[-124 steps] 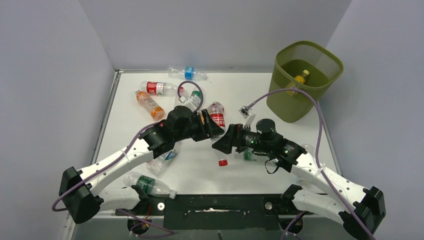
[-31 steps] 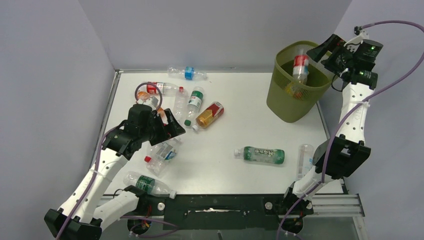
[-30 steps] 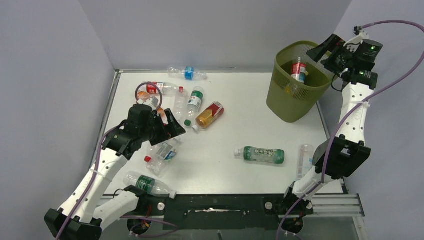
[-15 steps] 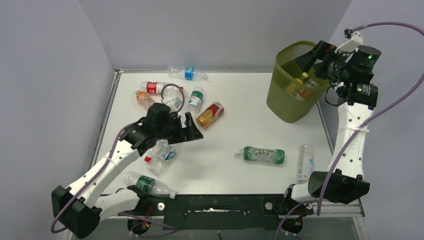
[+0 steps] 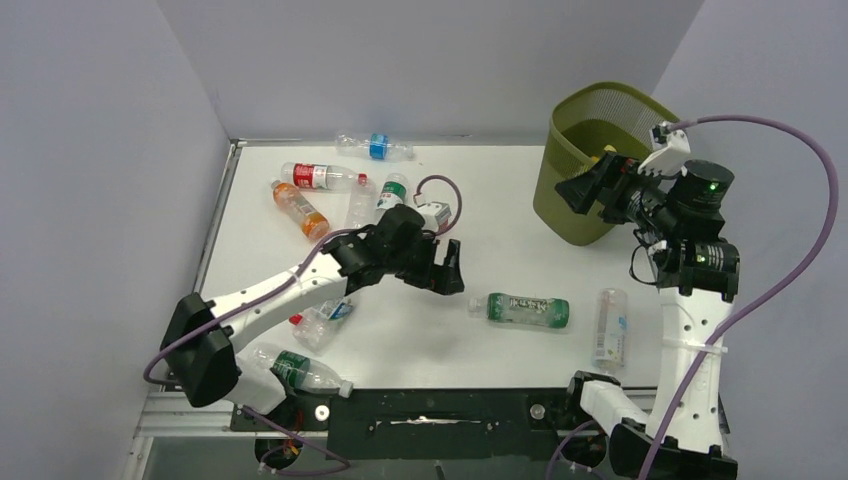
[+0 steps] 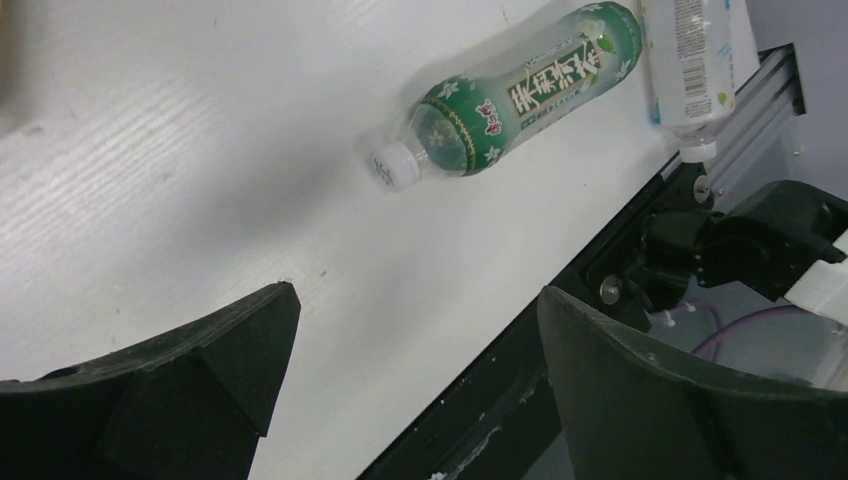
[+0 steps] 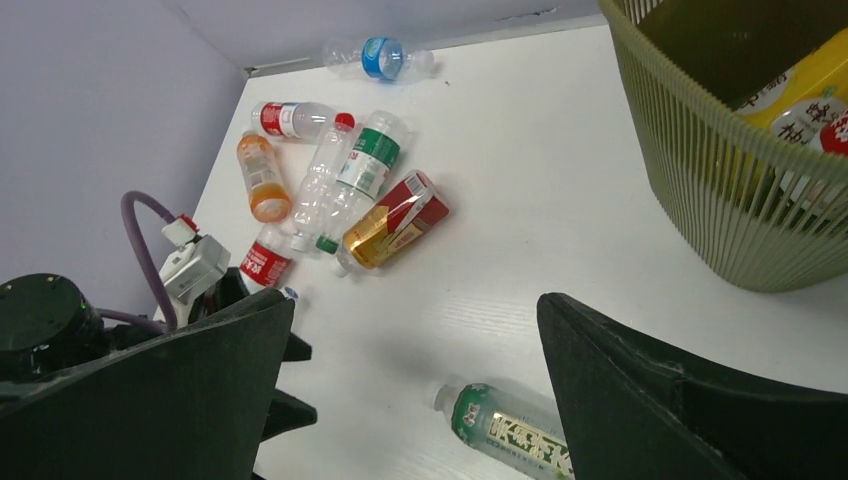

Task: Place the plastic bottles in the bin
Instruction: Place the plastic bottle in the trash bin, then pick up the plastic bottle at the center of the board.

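The olive mesh bin (image 5: 575, 215) stands at the back right, with a yellow bottle (image 7: 800, 80) and a red-labelled one (image 7: 832, 132) inside. My right gripper (image 5: 582, 186) hangs open and empty in front of the bin's near wall, above the table; its jaws (image 7: 415, 298) stand wide. My left gripper (image 5: 452, 270) is open and empty at mid-table, pointing at a green-labelled bottle (image 5: 520, 310) lying a short way to its right (image 6: 520, 90). A clear bottle (image 5: 609, 328) lies near the right edge.
Bottles cluster at the back left: blue-labelled (image 5: 375, 146), red-labelled (image 5: 320, 177), orange (image 5: 298, 210), green-capped (image 5: 390, 195), and an amber one with a red label (image 7: 395, 220). A crushed bottle (image 5: 322, 318) and a green-labelled one (image 5: 295, 370) lie by the left arm's base. The table's front rail (image 6: 640, 260) is close.
A red-labelled bottle dropped from my right gripper into the bin; that arm then came down in front of the bin. My left arm swung right from the cluster toward the green-labelled bottle.
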Robot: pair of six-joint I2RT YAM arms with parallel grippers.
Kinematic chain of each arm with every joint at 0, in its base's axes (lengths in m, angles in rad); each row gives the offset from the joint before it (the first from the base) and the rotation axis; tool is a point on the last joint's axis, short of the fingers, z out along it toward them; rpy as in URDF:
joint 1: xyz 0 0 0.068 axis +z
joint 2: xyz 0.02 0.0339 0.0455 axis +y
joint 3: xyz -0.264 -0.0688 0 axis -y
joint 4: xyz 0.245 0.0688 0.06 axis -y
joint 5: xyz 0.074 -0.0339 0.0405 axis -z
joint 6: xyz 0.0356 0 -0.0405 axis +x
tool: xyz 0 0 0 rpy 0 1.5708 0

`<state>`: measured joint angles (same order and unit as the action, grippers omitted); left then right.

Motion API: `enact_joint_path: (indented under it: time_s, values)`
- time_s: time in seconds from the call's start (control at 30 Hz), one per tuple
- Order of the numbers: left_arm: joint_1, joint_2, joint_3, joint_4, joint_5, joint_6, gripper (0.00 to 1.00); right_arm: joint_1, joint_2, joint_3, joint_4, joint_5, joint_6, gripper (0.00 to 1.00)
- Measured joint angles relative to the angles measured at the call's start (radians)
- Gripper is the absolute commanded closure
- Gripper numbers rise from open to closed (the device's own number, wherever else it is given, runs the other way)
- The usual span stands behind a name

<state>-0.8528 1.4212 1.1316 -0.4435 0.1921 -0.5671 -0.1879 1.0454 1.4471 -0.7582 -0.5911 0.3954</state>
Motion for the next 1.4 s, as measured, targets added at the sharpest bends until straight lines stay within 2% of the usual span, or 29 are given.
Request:
enact_joint_path:
  time_s: [0.2, 0.37, 0.7, 1.17, 1.2, 1.4]
  values:
    - [-0.092, 0.150, 0.144, 0.030, -0.100, 0.129, 0.09, 0.000, -0.108, -0.087, -0.060, 0.002, 0.001, 0.01]
    - [-0.146, 0.248, 0.182, 0.092, -0.151, 0.256, 0.09, 0.000, -0.167, -0.110, -0.103, 0.004, 0.006, 0.01]
    - [-0.209, 0.399, 0.187, 0.224, -0.124, 0.475, 0.09, 0.000, -0.200, -0.060, -0.147, -0.019, 0.027, 0.00]
    - [-0.288, 0.642, 0.328, 0.306, -0.060, 0.579, 0.09, 0.000, -0.224, -0.079, -0.176, -0.034, 0.027, 0.00]
    - [-0.294, 0.654, 0.328, 0.307, -0.060, 0.580, 0.11, 0.000, -0.228, -0.087, -0.176, -0.035, 0.027, 0.00]
    - [-0.311, 0.678, 0.319, 0.318, -0.080, 0.579, 0.44, 0.000, -0.233, -0.114, -0.176, -0.039, 0.027, 0.00]
